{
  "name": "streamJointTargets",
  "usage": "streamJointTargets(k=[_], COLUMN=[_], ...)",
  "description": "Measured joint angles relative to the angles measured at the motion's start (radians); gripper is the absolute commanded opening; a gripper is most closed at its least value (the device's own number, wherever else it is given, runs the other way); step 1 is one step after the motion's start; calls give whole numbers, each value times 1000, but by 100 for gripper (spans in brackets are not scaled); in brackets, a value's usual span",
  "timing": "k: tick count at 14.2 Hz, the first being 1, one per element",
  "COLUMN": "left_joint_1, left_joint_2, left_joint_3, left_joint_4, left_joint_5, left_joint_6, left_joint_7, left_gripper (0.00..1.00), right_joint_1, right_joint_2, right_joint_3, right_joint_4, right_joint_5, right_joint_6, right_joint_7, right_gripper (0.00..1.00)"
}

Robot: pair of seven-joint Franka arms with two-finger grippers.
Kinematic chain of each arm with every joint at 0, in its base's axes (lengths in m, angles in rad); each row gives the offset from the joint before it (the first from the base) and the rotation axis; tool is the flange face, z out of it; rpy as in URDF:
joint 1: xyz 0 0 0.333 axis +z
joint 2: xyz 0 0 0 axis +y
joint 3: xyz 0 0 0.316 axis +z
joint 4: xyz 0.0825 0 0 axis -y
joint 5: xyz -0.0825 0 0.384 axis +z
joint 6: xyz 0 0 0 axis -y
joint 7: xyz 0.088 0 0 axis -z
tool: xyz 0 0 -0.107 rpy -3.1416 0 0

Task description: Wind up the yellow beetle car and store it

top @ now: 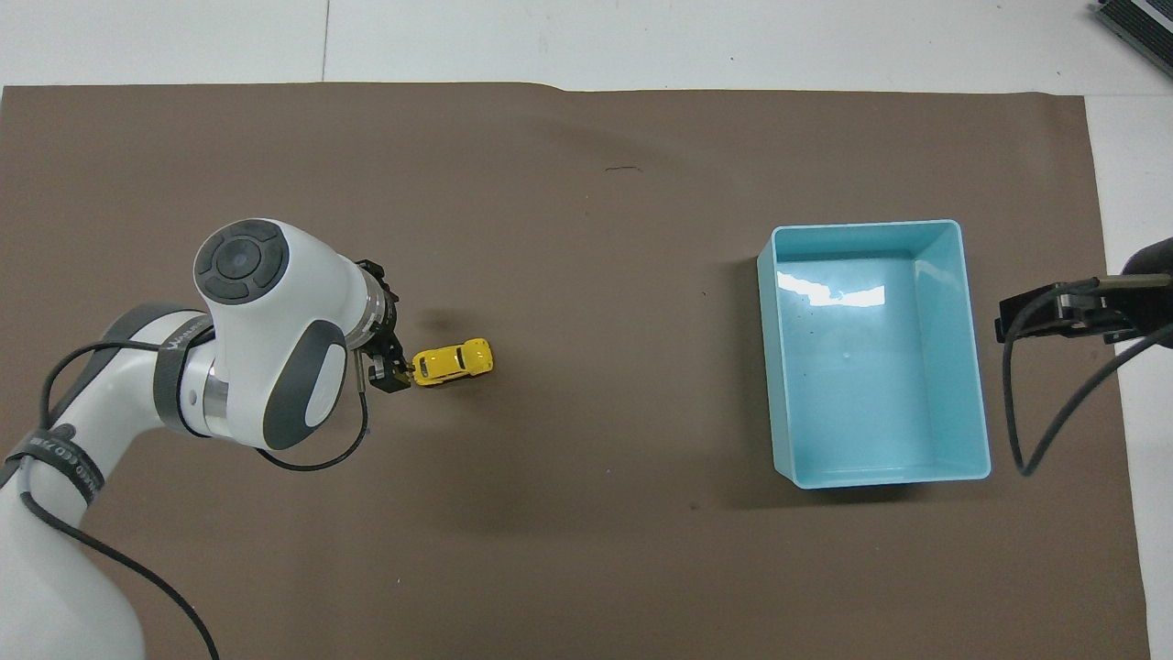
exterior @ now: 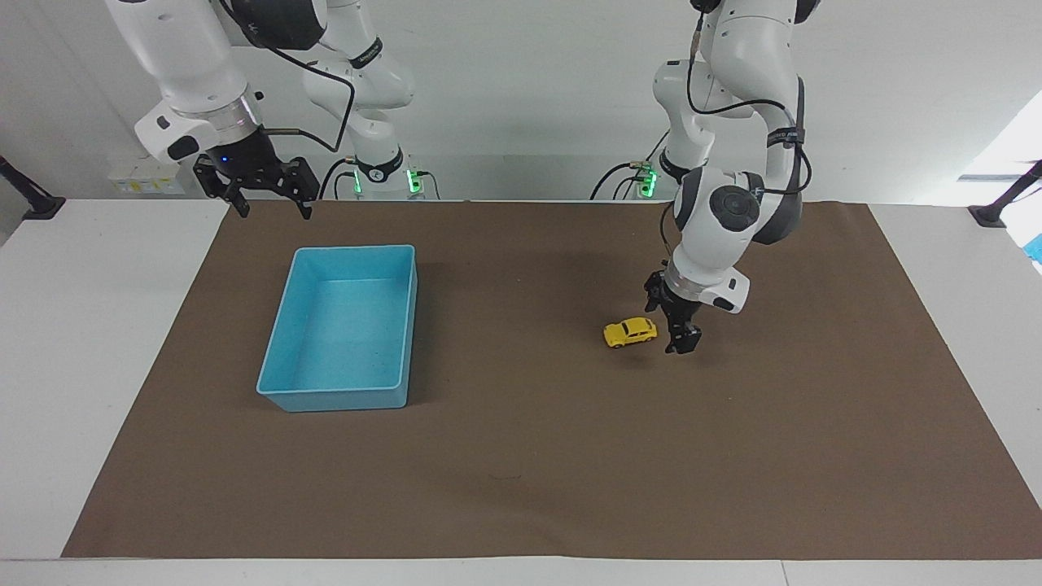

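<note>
Now the left hand (exterior: 673, 325) hangs low and released, its fingers parted, just beside the yellow beetle car (exterior: 630, 332) on the brown tabletop mat (exterior: 521, 456). The car's long axis points toward the blue bin (exterior: 281, 358), well apart. The right hand (exterior: 259, 185) waits open by the bin's end.

Brown mat (exterior: 521, 456) covers a white table (exterior: 98, 342); wall (exterior: 529, 81) apparently white.
</note>
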Motion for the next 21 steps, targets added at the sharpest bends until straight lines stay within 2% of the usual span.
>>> streamJointTargets(k=[6, 12, 16, 21], left_joint_1=[3, 3, 2, 2], left_joint_2=[-5, -7, -7, 3], left_joint_3=[12, 13, 10, 9], left_joint_4=[42, 59, 88, 132], left_joint_5=[10, 42, 55, 56], left_joint_6=[-35, -43, -42, -42], left_joint_7=[74, 244, 404, 570], left_gripper=[100, 100, 100, 100], right_joint_1=[1, 16, 72, 127], right_joint_2=[0, 40, 111, 175], right_joint_3=[0, 7, 9, 10], right_joint_4=[0, -23, -26, -27], right_joint_5=[0, 21, 26, 26], right_joint_6=[7, 103, 181, 276], right_joint_7=[-6, -19, 184, 581], right_gripper=[100, 100, 100, 100])
